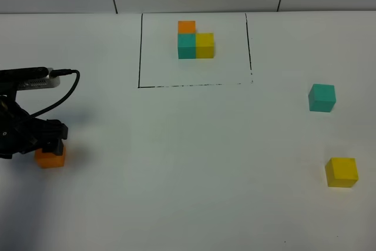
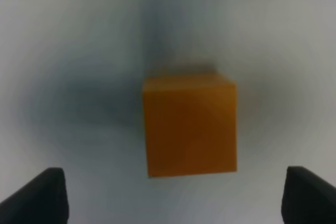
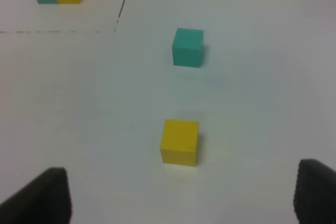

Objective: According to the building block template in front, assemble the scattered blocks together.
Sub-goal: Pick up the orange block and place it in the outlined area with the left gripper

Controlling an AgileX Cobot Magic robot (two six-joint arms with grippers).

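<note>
- orange block point(image 1: 50, 161): it lies at the left side of the white surface point(image 1: 188, 204), directly under the left hand point(image 1: 51, 144) and well apart from the other loose cubes.
- left hand: its fingers are spread apart. In the blurred left wrist view the two dark fingertips point(image 2: 39, 198) stand on either side of the orange block. Bare surface shows between each tip and the cube, so nothing is clamped.
- teal block point(image 1: 322, 97): it stands alone on the right side of the surface, outside the drawn frame.
- yellow block point(image 1: 342, 172): it sits near the right edge, closer to the front than the teal block and apart from it.
- right hand point(image 3: 178, 198): it shows in its own wrist view, fingers wide apart and holding nothing. The yellow block lies ahead of the gap, untouched, with the teal block beyond it.
- template point(image 1: 195, 42): it sits at the far middle of the surface, three joined cubes in an L. Orange is behind teal, and yellow is against teal's right side.
- frame point(image 1: 140, 51): a thin black line drawn on the surface around the template, its front line broken in places.
</note>
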